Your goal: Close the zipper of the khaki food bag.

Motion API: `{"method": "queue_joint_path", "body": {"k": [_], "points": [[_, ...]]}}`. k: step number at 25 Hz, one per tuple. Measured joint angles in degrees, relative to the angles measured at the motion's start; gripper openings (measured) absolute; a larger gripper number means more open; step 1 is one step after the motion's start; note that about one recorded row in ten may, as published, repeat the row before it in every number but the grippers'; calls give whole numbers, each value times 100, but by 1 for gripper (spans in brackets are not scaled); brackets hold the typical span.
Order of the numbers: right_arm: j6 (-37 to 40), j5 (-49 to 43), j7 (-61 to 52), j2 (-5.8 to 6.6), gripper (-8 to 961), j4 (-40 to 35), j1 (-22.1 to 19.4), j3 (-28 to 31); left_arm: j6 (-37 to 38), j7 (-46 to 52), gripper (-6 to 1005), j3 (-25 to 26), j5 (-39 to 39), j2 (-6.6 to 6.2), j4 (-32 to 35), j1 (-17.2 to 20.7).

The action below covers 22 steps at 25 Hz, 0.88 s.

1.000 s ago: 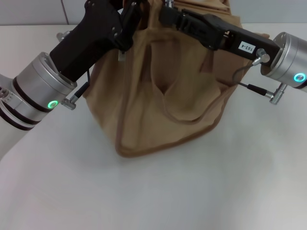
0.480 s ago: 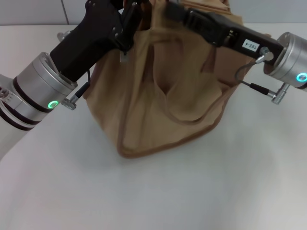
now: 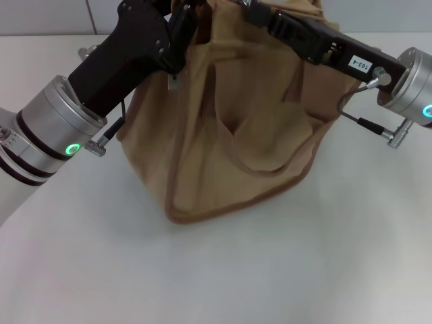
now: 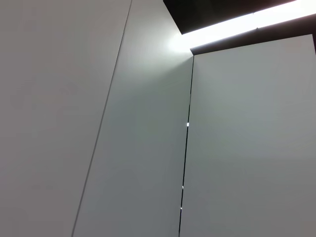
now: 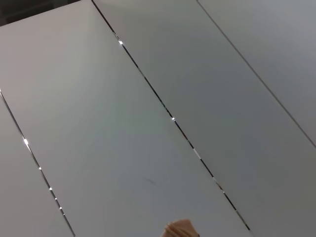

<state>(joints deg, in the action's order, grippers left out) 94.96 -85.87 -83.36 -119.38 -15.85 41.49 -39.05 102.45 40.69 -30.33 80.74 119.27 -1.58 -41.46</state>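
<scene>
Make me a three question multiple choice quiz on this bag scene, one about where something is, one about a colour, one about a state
1. Where do the two arms reach?
A. To the top of the bag
B. Under the bag
C. Flat on the table, away from the bag

2. What colour is the ring light on the left wrist?
A. Red
B. Green
C. Blue

3. How does the bag stand?
A. Lying on its side
B. Lifted off the table
C. Upright on the table

Answers:
1. A: in the head view the left arm and the right arm both run up to the upper edge of the bag; the left pincers are out of the frame there.
2. B: the left light glows green, and the right light is blue.
3. C: the bag's base edge rests on the white table.
</scene>
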Motion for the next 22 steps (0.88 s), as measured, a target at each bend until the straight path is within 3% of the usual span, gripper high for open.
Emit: {"method": "queue_joint_path", "body": {"k": [10,22], "points": [[-50,0,-39,22,22,-29,-147,16,12,0,147,17,-14,0,0,10],[-340,1,-135,31,45,-330,-735,445,13,0,154,155,-47,0,42,113]]}}
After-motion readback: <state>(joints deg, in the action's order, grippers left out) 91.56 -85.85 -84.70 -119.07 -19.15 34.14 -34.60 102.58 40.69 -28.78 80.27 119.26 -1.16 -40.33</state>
